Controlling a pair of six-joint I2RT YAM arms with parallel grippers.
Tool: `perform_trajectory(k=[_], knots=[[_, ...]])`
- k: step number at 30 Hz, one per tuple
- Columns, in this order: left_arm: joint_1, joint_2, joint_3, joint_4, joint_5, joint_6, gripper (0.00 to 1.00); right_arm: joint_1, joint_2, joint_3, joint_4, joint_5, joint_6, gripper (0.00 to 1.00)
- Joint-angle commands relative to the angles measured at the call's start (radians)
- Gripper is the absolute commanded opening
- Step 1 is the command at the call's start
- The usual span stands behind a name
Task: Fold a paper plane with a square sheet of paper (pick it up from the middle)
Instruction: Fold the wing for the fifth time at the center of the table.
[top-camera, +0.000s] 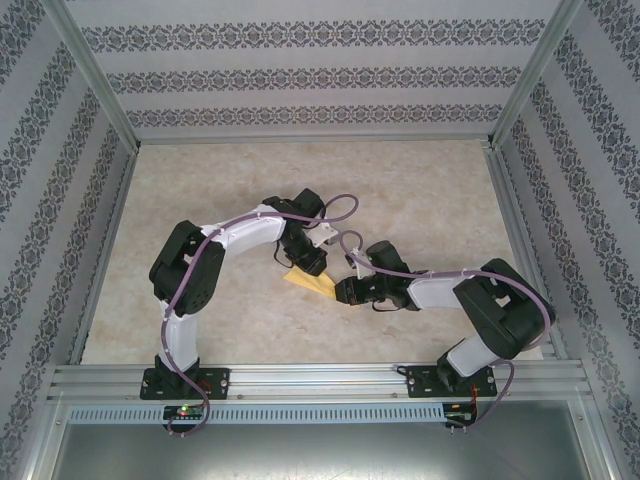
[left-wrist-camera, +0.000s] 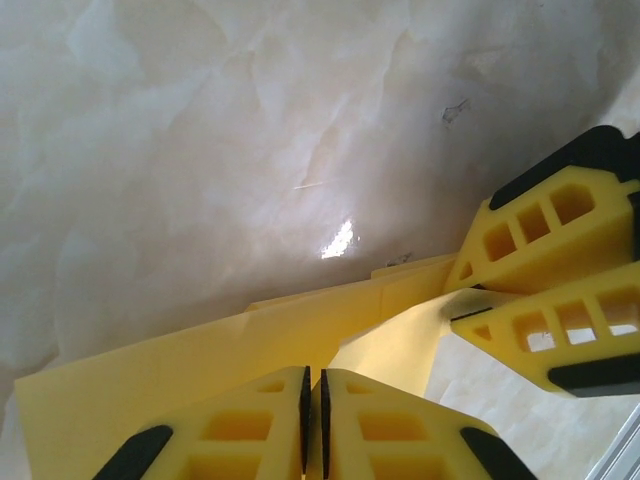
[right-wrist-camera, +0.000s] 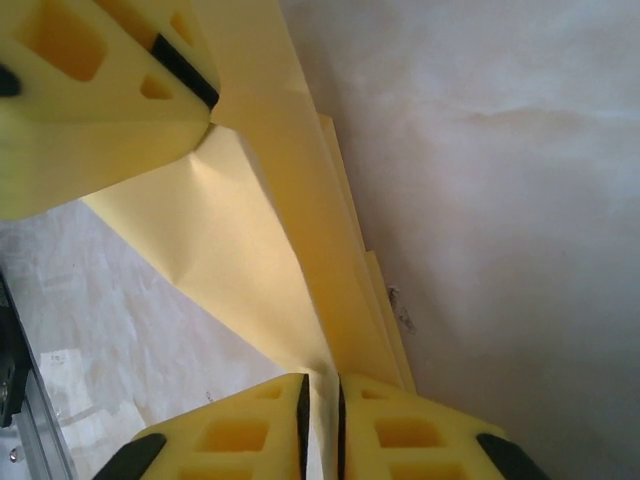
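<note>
The left claw (left-wrist-camera: 313, 378) is pinched narrow on the folded sheet of paper (left-wrist-camera: 190, 365). The sheet runs from between its tips across the table (left-wrist-camera: 200, 140) to the right claw (right-wrist-camera: 322, 385), which is likewise nipped onto it.

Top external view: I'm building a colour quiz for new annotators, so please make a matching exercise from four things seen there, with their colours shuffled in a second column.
Things:
1. square sheet of paper
2. table
3. cable on the left arm
4. side wall

Colours:
a. pale marbled cream
b. purple
c. mustard yellow
d. white with grey patterned stripes

Pairs: 1-c; 2-a; 3-b; 4-d
</note>
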Motion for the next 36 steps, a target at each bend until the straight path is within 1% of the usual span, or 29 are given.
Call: perform_trajectory(k=[1, 5, 18, 22, 28, 32, 36], knots=[[0.015, 0.009, -0.019, -0.027, 0.019, 0.009, 0.13, 0.003, -0.036, 0.01, -0.042, -0.006, -0.033, 0.19], [0.024, 0.002, -0.036, -0.01, 0.026, 0.004, 0.12, -0.012, -0.057, 0.012, -0.071, -0.014, -0.048, 0.23], [0.046, 0.005, -0.065, 0.018, 0.038, -0.005, 0.1, -0.048, -0.093, 0.018, -0.145, -0.04, -0.091, 0.23], [0.05, 0.011, -0.072, 0.028, 0.035, -0.006, 0.09, -0.054, -0.094, 0.02, -0.169, -0.048, -0.101, 0.21], [0.054, 0.015, -0.084, 0.037, 0.035, -0.009, 0.09, -0.06, -0.098, 0.017, -0.183, -0.051, -0.105, 0.13], [0.056, 0.017, -0.084, 0.038, 0.028, -0.009, 0.09, -0.064, -0.105, 0.013, -0.194, -0.044, -0.108, 0.13], [0.058, 0.026, -0.082, 0.038, 0.028, -0.01, 0.09, -0.07, -0.112, 0.016, -0.206, -0.04, -0.111, 0.1]])
